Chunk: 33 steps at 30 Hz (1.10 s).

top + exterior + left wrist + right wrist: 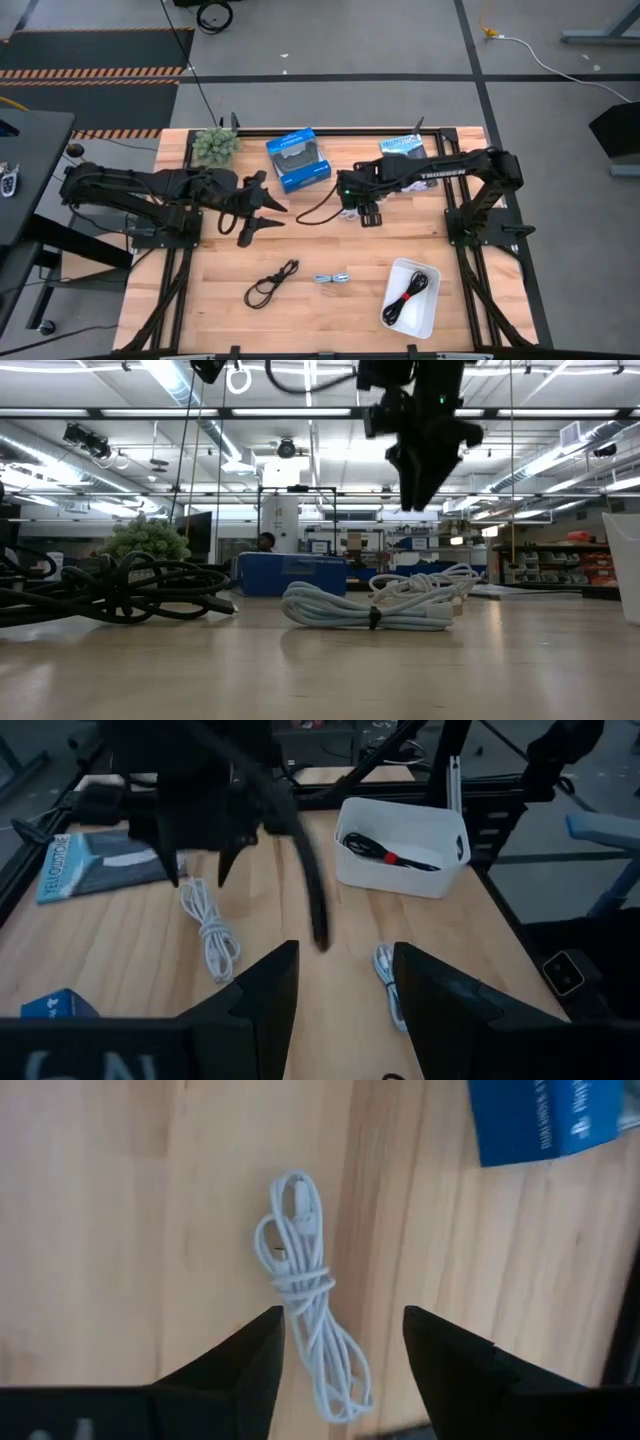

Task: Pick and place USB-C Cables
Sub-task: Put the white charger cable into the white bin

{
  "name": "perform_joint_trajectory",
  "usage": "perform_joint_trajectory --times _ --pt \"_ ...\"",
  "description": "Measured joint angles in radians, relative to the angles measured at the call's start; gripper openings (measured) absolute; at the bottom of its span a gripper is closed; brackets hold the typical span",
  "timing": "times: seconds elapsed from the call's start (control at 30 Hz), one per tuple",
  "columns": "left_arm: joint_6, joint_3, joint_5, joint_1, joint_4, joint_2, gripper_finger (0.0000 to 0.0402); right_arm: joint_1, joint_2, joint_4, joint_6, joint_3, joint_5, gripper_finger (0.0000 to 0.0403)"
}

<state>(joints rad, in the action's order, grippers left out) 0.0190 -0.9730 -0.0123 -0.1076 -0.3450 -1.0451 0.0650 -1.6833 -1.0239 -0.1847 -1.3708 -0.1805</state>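
Observation:
The white cable [305, 1320] lies coiled on the table under my right gripper [340, 1370], which hovers above it, open, a finger on either side and clear of it; the low view shows the right gripper [425, 445] well above the white cable [430, 582]. The black-with-red cable [410, 297] lies inside the white bin [395, 275]. The loose black cable [272, 283] and the short grey cable [332, 279] lie on the near part of the table. My left gripper [262, 215] waits open over the table's left middle.
A blue box [298, 158], a dark flat packet [402, 146] and a small green plant [215, 146] sit along the far edge. A dark cord [312, 212] hangs off my right arm between the two grippers. Bare wood lies between the grey cable and the bin.

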Motion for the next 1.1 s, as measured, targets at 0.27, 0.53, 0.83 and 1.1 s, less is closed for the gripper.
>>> perform_joint_trajectory --times 0.27,0.53,0.83,1.1 --pt "0.024 0.0 0.066 -0.049 -0.005 0.0 0.0172 0.055 -0.001 0.203 -0.035 0.144 0.079 0.0272" --pt "0.042 0.0 0.107 -0.071 -0.005 -0.001 0.0172 0.08 -0.001 0.3 -0.073 0.233 0.09 0.0282" --pt "0.04 0.0 0.124 -0.071 -0.004 -0.001 0.0172 0.09 -0.001 0.432 -0.081 0.365 0.132 0.0268" --pt "0.022 0.0 0.124 -0.071 -0.004 -0.001 0.0172 0.09 -0.001 0.494 -0.1 0.434 0.098 0.0207"
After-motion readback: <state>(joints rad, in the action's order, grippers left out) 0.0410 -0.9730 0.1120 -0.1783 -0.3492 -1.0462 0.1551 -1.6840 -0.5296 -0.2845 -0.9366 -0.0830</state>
